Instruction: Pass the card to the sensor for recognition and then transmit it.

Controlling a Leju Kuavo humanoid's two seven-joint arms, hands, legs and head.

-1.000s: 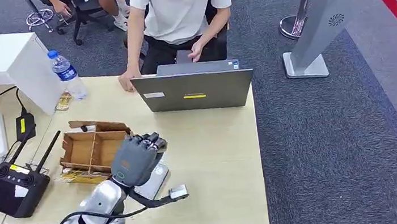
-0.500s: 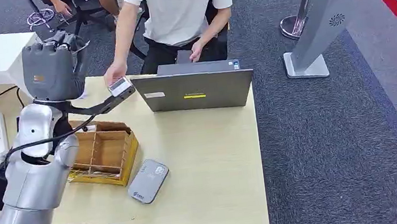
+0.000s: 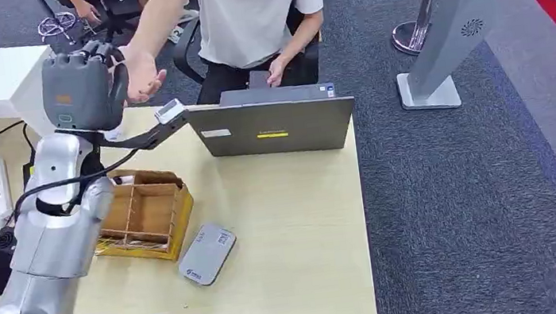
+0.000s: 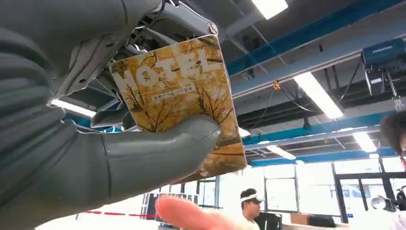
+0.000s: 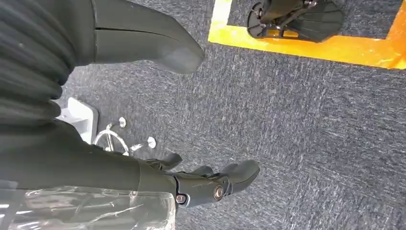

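Above the desk [image 3: 288, 204], beyond the reader [image 3: 207, 253]: left robot hand [image 3: 82, 89] pinches the card [image 4: 179, 100], raised to a person's hand [image 3: 138, 70]. Scan seemingly done; handover remains. Right robot hand [image 5: 210, 184] hangs spread, empty.

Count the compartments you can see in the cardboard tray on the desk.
About 6 show in the cardboard tray, in a two-by-three grid. The robot arm covers its end nearest the router, so more may be hidden there.
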